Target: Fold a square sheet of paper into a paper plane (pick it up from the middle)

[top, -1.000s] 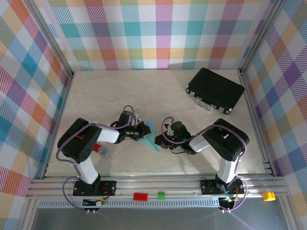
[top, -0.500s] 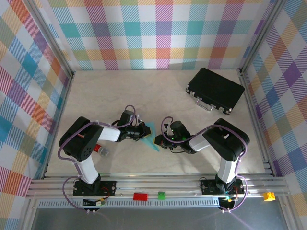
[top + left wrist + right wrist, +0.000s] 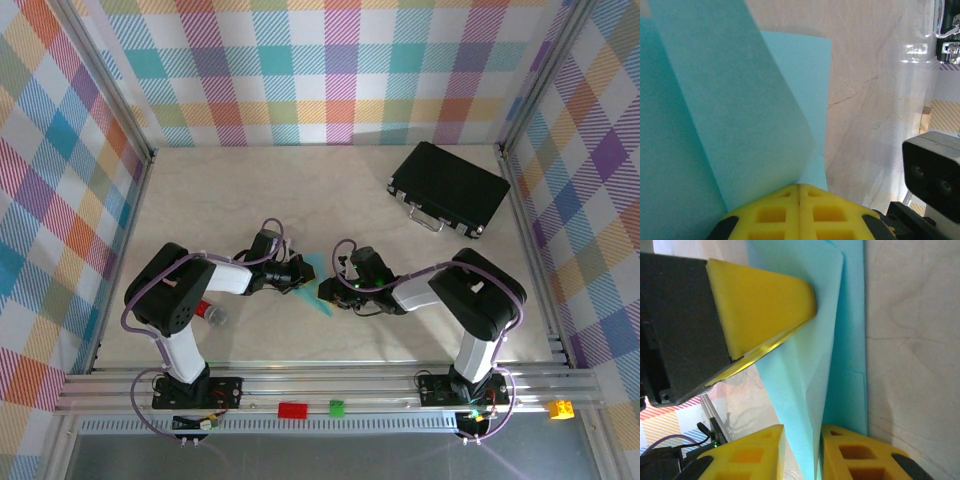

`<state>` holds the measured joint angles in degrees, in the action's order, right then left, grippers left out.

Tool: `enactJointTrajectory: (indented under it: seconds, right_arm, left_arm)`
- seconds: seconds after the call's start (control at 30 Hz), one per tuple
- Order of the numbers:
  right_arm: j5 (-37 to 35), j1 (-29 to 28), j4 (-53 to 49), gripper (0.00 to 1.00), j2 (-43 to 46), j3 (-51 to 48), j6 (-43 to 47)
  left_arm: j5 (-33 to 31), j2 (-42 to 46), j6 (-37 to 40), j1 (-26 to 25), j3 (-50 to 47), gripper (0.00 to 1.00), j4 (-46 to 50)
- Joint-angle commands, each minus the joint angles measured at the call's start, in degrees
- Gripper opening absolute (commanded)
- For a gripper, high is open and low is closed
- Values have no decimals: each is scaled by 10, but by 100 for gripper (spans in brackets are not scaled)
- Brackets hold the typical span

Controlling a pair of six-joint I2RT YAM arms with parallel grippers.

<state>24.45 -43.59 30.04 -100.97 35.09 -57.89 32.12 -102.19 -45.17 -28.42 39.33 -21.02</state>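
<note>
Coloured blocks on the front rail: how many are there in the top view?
3. A red block sits near the middle of the rail, a green block just right of it, a yellow block at the far right end. Others may be hidden.

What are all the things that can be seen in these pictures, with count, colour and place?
paper: one folded sheet, light blue, table centre, between the grippers
case: one, black, far right of table
bricks: three, red brick, green brick, yellow brick, near rail
small thing: one, red and clear, by left arm, too small to identify
table: one, beige marbled
walls: checked, many colours
left gripper: yellow fingers, shut on paper
right gripper: yellow fingers, slightly open, paper between them
</note>
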Motion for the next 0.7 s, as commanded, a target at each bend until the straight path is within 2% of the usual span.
enactJointTrajectory:
  seconds: [0.0, 0.2, 0.5, 0.67]
  right_arm:
    - [16, -6, -85, 26, 22, 3, 28]
    - [11, -6, -137, 26, 45, -2, 46]
    - [9, -7, -178, 11, 47, -5, 50]
    - [15, -7, -189, 11, 54, 0, 55]
  left_arm:
    - [-25, -24, 14, -5, -5, 6, 39]
    - [-24, -25, 12, -5, -6, 5, 36]
    - [-25, -20, 11, -5, -6, 6, 36]
    - [-25, -20, 10, -5, -8, 5, 36]
